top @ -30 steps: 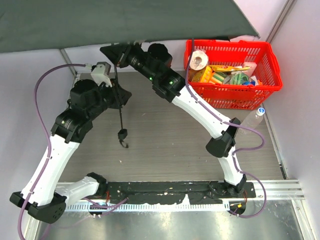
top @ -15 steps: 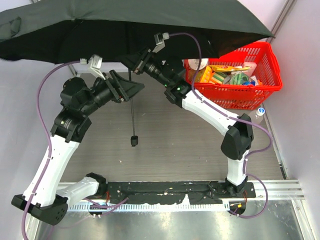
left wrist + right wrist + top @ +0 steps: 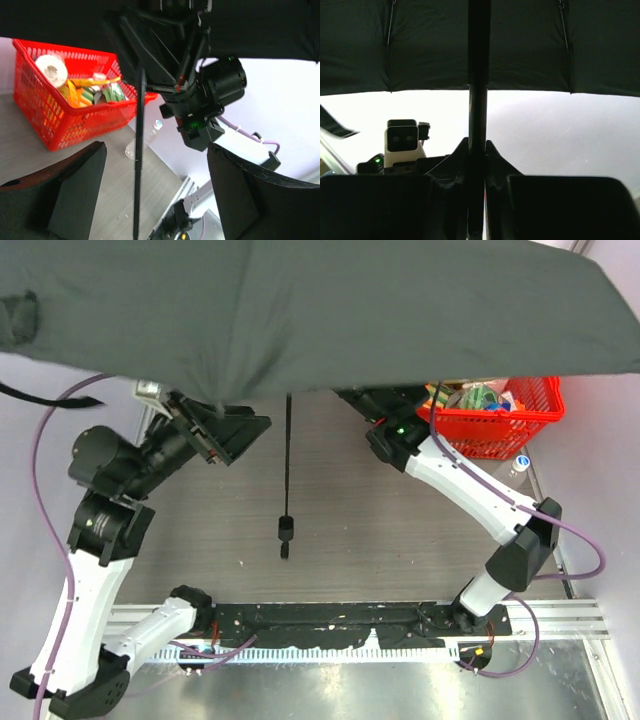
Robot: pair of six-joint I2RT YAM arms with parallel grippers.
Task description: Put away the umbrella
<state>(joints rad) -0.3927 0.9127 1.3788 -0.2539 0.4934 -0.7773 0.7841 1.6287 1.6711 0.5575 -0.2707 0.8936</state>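
Note:
The umbrella is open. Its black canopy [image 3: 320,310] fills the top of the overhead view, and its thin shaft [image 3: 288,455] runs down to the small black handle [image 3: 285,530] above the table. My right gripper [image 3: 477,160] is shut on the shaft [image 3: 479,75] just under the canopy [image 3: 530,45]; in the overhead view the canopy hides it. My left gripper [image 3: 155,195] is open. Its fingers [image 3: 75,195] stand wide apart, with the shaft [image 3: 139,165] beyond their tips. It sits left of the shaft in the overhead view [image 3: 228,430].
A red basket [image 3: 500,430] full of groceries stands at the back right, half under the canopy; the left wrist view shows it too [image 3: 50,125]. A clear plastic bottle [image 3: 512,475] lies beside it. The arms' mounting rail [image 3: 330,620] runs along the near edge.
The canopy has swung over and now covers far more of the overhead view. The shaft and handle have shifted right and nearer. Both arms have moved with it; the right forearm now stretches further right.

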